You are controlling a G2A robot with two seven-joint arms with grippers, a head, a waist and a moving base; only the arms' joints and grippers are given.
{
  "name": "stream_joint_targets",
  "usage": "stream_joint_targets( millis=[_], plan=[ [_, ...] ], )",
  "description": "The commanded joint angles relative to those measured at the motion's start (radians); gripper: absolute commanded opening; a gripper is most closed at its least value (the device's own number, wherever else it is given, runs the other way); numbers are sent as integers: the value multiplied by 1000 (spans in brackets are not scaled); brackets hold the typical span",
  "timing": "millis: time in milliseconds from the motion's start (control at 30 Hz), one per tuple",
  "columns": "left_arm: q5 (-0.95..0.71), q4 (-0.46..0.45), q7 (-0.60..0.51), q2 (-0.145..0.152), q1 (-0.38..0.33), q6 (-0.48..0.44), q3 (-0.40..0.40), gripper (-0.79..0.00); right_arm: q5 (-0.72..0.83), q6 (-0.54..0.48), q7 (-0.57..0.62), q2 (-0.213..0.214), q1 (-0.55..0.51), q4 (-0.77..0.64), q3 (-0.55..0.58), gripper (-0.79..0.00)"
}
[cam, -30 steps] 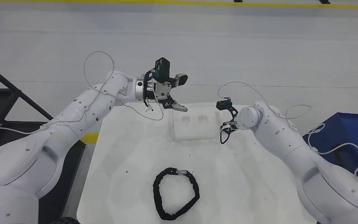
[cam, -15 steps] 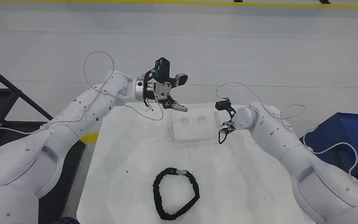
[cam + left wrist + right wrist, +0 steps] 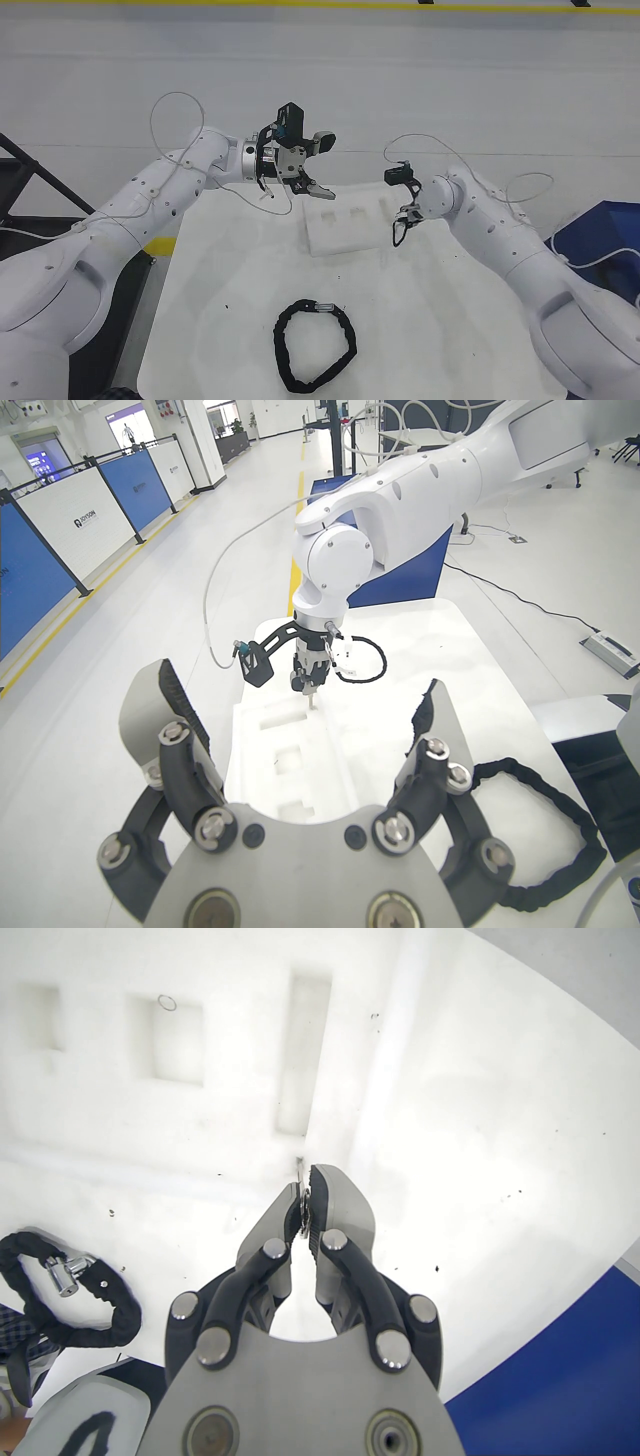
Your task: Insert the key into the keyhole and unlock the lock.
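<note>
Lock (image 3: 281,345), a black chain loop with a silver barrel, lies toward the front of my white table (image 3: 220,300), well apart from the foam tray (image 3: 350,232), where my left gripper (image 3: 323,167) hangs spread wide and my right gripper (image 3: 304,1188) pinches the small key (image 3: 300,1173) beside a narrow slot.

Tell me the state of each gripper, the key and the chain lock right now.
Left gripper: open, empty.
Right gripper: shut on the key.
Key: held over the foam tray, not yet inserted.
Chain lock: closed loop, lying flat.
</note>
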Motion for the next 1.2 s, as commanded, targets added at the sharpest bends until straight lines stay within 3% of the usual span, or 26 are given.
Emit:
stream_joint_targets(
  millis=[0, 133, 333, 600, 800, 1167],
  plan=[
    [0, 0, 0, 0, 0, 0, 0, 0, 23, -18, 6, 11, -5, -20, 27, -785],
    [0, 0, 0, 0, 0, 0, 0, 0, 71, -84, 39, 50, -30, -94, 98, -785],
    [0, 0, 0, 0, 0, 0, 0, 0, 192, -217, 123, 142, -131, -270, 281, -785],
    [0, 0, 0, 0, 0, 0, 0, 0, 293, -246, 235, 248, -320, -540, 533, -785],
    [0, 0, 0, 0, 0, 0, 0, 0, 478, -283, 298, 293, -432, -637, 703, -785],
    [0, 0, 0, 0, 0, 0, 0, 0, 487, -230, 272, 349, -568, -782, 929, -785]
  ],
)
